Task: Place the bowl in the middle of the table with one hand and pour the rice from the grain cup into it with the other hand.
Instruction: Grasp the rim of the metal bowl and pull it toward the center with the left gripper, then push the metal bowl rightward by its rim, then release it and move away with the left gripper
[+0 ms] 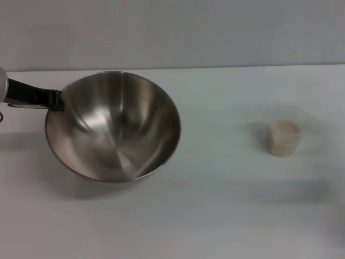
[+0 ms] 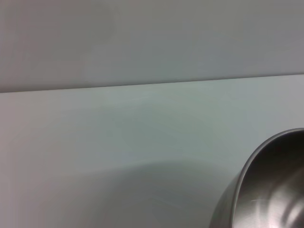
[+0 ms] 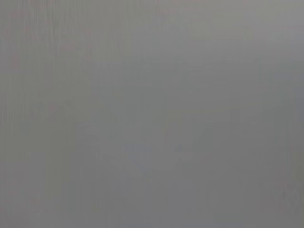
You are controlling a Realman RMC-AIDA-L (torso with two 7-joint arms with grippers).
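Observation:
The large steel bowl [image 1: 116, 127] is over the left half of the white table [image 1: 226, 210], tipped so its inside faces me. My left gripper [image 1: 54, 100] reaches in from the left edge and is shut on the bowl's left rim. In the left wrist view only a curved part of the bowl [image 2: 266, 190] shows. The small translucent grain cup [image 1: 283, 138] stands upright on the right side of the table, with pale rice [image 1: 289, 127] in it. My right gripper is out of view; the right wrist view shows only a plain grey surface.
A grey wall [image 1: 172, 32] runs behind the table's far edge. A wide stretch of bare tabletop lies between the bowl and the cup, and along the front.

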